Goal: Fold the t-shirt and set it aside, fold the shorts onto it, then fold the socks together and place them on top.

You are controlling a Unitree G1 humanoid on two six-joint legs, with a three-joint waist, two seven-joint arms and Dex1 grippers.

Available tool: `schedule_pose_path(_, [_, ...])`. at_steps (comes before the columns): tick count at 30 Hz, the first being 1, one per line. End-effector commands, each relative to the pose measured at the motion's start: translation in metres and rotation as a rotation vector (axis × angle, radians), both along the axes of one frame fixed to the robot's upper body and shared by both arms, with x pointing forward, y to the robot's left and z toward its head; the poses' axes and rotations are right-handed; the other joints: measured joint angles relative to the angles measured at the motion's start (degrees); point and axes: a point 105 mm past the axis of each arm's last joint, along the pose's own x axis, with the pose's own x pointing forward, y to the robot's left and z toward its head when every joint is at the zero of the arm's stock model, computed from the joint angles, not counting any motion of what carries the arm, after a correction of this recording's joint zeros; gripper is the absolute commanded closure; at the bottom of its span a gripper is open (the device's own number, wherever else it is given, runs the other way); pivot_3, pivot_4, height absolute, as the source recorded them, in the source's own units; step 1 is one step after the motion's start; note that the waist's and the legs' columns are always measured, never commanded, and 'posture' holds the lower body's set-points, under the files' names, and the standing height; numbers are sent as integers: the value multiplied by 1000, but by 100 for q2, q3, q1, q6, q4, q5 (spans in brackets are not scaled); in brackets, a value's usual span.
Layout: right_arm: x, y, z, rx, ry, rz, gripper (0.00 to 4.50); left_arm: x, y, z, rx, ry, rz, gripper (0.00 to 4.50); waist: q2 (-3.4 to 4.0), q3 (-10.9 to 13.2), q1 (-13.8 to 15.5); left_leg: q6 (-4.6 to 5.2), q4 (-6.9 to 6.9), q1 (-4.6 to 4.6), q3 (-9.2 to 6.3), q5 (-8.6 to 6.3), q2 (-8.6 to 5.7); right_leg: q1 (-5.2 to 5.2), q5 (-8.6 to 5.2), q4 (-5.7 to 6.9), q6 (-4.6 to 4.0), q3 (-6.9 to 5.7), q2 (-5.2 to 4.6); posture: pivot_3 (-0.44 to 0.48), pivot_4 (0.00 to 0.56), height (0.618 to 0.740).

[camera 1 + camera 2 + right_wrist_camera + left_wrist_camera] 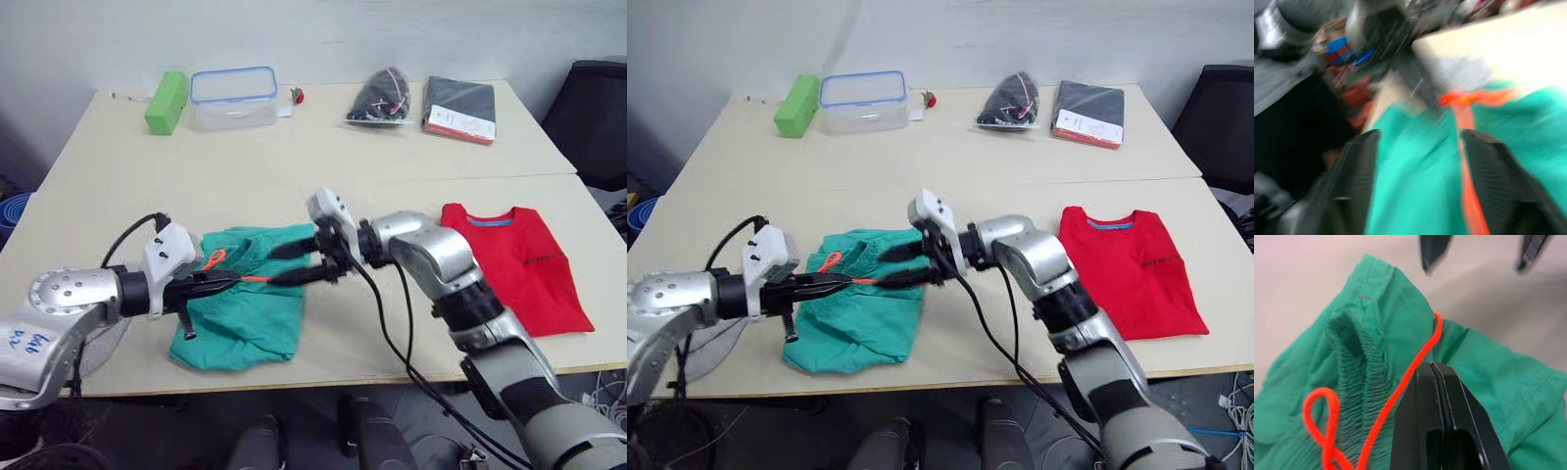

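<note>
The shorts point(245, 308) lay bunched on the near part of the table point(323, 147), towards the robot's left, with the gathered waistband point(1359, 377) rucked up and the orange drawstring point(1400, 391) looping across it. The left gripper point(230, 282) reached over the shorts from the left; in the left wrist view its two black fingers point(1440, 401) were pressed together with no gap, the drawstring running up beside them and passing behind their tip. Whether the cord itself was pinched between them could not be told for certain, though in the head views the orange line ran straight out from the tip of that gripper.

The right gripper point(299, 262) pointed in from the right, over the far right edge of the shorts, its fingers spread well apart, one above the other in the head views, with nothing between them. In the right wrist view the two fingers point(1356, 166) stood wide apart with teal cloth and the orange cord lying in the space beyond them.

The t-shirt point(514, 264) lay flat on the table to the robot's right, well apart from the shorts, its blue collar band towards the far side. A scrap of grey cloth point(710, 343) showed at the near left edge under the left arm.

Along the far edge of the table stood a green block point(167, 101), a clear lidded box point(233, 98), a dark bagged bundle point(382, 98) and a dark flat packet point(458, 108)
</note>
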Motion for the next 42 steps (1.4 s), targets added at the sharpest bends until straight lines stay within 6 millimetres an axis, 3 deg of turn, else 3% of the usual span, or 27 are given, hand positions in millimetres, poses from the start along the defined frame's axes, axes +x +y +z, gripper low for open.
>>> schedule_pose_path(1, [11,19,-11,-42,-183,-44,3441,4,6,-16,53,-12,48,4500,0,0,6,-2,-3,2,-2,0,1,0,-2,1,-3,-2,0,0,150,740])
schedule_pose_path(4, [12,34,-25,-81,-276,-40,4488,9,10,-28,57,-1,99,4500,0,0,7,-4,-6,2,0,0,-1,0,-3,3,-5,-1,-1,0,150,740])
schedule_pose_path(8, [17,42,-47,-142,-365,-48,4488,14,16,-40,78,0,147,4500,-5,-3,6,-2,-4,1,0,-1,-4,2,-2,14,-3,0,-6,0,150,740])
schedule_pose_path(10, [30,41,-64,-214,-432,-118,4488,15,18,-48,86,15,159,4500,-5,-3,1,-2,-4,1,-1,-1,-4,2,-2,16,-4,0,-6,0,150,740])
schedule_pose_path(14, [60,17,-87,-331,-509,-262,4488,11,18,-63,89,54,167,4500,-5,-3,-19,-4,-4,3,-1,0,-4,2,-2,18,-4,0,-9,0,150,740])
schedule_pose_path(19, [88,-15,-78,-332,-468,-411,4488,9,19,-73,91,75,172,4500,-4,-2,-30,-8,-11,46,-3,3,-2,42,-7,6,-12,-2,-10,0,150,740])
schedule_pose_path(25, [104,-45,-64,-300,-426,-509,4488,12,22,-72,84,72,178,4500,-2,-2,-66,-8,-19,86,-12,-4,6,86,-11,-6,-19,-11,-9,0,150,740])
schedule_pose_path(30, [85,-50,-26,-31,-86,-442,4488,19,13,-47,-19,2,154,4500,2,1,-71,-7,-19,81,-15,-4,8,86,-10,-4,-19,-14,-10,0,150,740])
schedule_pose_path(34, [48,-66,-27,-33,157,-365,4488,16,0,-20,-117,-50,82,4500,2,1,-6,-11,-21,64,-33,-10,19,85,-10,-1,-18,-32,-6,0,150,740])
schedule_pose_path(36, [26,-74,-36,-80,312,-332,4131,14,-2,-11,-133,-62,63,4500,2,1,31,-8,-23,62,-33,-16,19,84,-11,-12,-20,-32,-7,0,150,740])
schedule_pose_path(39, [-3,-80,-49,-153,534,-292,3249,14,-2,-4,-127,-79,54,4500,6,3,29,-2,-23,60,-29,-22,19,85,-12,-32,-22,-27,-9,0,150,740])
schedule_pose_path(42, [-13,-77,-64,-200,671,-303,2266,11,-4,0,-130,-86,41,4500,9,5,13,-2,-23,67,-24,-23,20,85,-14,-41,-24,-23,-7,0,150,740])
